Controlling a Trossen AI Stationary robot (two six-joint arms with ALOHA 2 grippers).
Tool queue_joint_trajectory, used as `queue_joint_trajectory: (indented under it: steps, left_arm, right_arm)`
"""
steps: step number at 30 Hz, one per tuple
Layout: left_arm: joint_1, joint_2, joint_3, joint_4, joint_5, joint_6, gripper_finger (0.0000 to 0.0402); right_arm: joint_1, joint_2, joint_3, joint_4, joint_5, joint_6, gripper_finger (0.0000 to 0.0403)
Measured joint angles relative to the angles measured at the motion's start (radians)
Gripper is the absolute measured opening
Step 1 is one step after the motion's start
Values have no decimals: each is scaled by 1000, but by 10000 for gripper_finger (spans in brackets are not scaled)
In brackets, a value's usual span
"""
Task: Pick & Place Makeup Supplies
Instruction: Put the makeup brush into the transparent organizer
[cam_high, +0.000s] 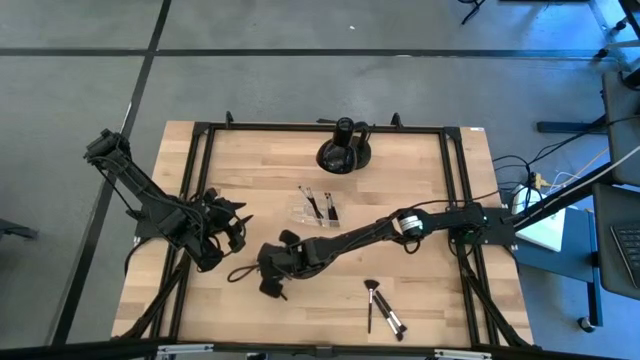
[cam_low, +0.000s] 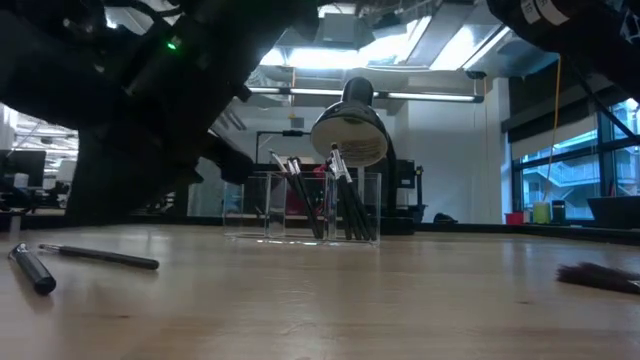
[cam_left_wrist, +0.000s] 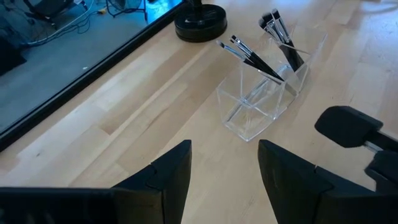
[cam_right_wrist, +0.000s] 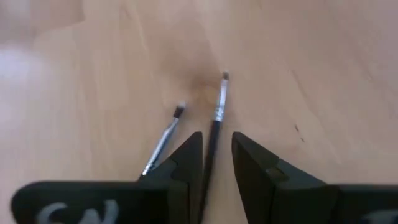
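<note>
We straddle the thin, light, dark-handled silver-ferruled brush (cam_right_wrist: 213, 134) with the right gripper (cam_right_wrist: 217, 163), fingers apart; we judge mid-handle grips best.

Counts, placed against the clear organiser (cam_high: 318, 211):
- organiser: 1, mid-table.
- brushes (cam_left_wrist: 255, 59) standing in it: two bunches, one per compartment; individual count unclear, at least 2 each.
- loose brushes (cam_high: 383, 310) on the table, near-right of the organiser: 2, one with a fanned tip.
- thin brushes (cam_right_wrist: 217, 112) near-left of the organiser, lying flat: 2.
- black rounded object (cam_high: 343, 150): 1, just beyond the organiser.
- arms: 2.
</note>
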Motion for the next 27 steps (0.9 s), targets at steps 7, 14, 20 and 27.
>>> queue_joint_trajectory:
  steps: [7, 14, 20, 27]
  left_arm:
    - [0, 0, 0, 3, -1, -5, 180]
    - [0, 0, 0, 3, -6, -8, 180]
    - [0, 0, 0, 3, -6, -5, 180]
    - [0, 0, 0, 3, -6, -1, 180]
  right_arm:
    - [0, 0, -16, 23, -9, -41, 87]
    - [-8, 3, -64, 20, 1, -47, 87]
    - [-30, -6, -115, 37, -64, -41, 79]
    - [-32, -5, -112, 19, -79, -44, 11]
